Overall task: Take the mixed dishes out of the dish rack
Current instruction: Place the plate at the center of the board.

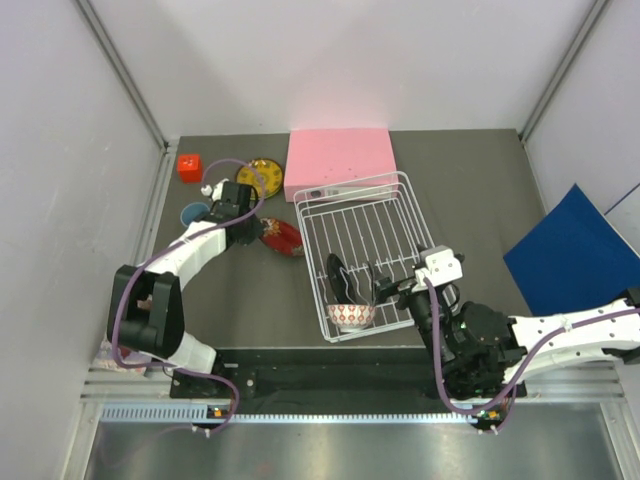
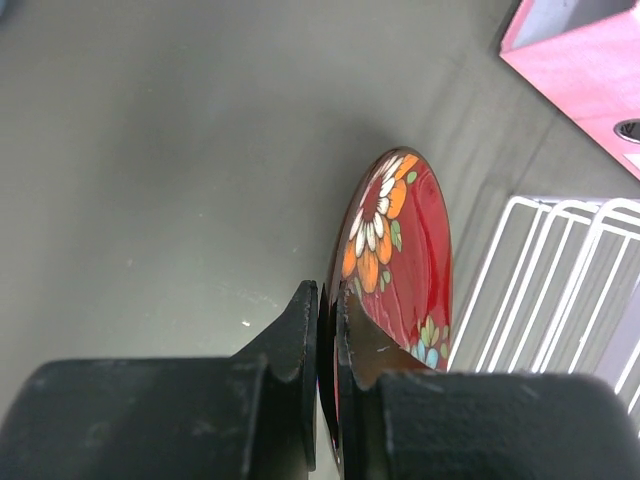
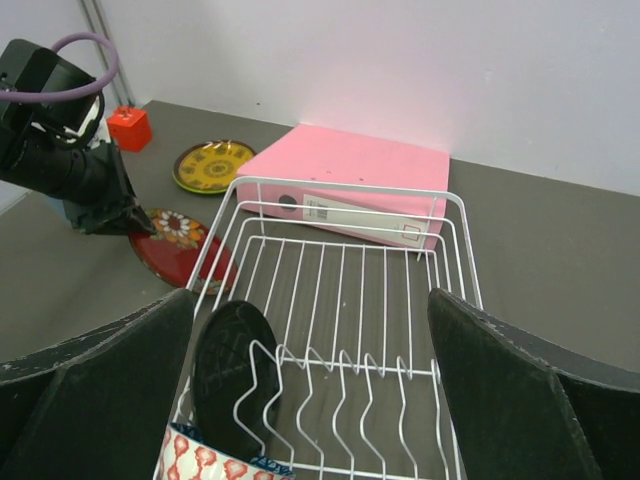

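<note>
Dish rack: white wire, mid-desk, its far end right against a flat pink box. Contents, both at the near left corner: a dark plate standing on edge among the prongs, and a small red-and-white patterned bowl just in front of it; the other prong slots stand open. Black-and-red plate: outside the rack, just beside its left rail, tilted, rim clamped between the jaws of the left gripper — whether its lower edge touches the desk cannot be told. Right gripper: above the rack's near end, jaws spread wide, grasping nothing, prongs and near rail beneath. Left of the rack, on the desk: yellow patterned plate flat near the pink box's left edge; light blue cup beside the left arm; small red cube toward the far left corner. Open desk lies near-left of the held plate and right of the rack — up to a blue sheet at the right side.
</note>
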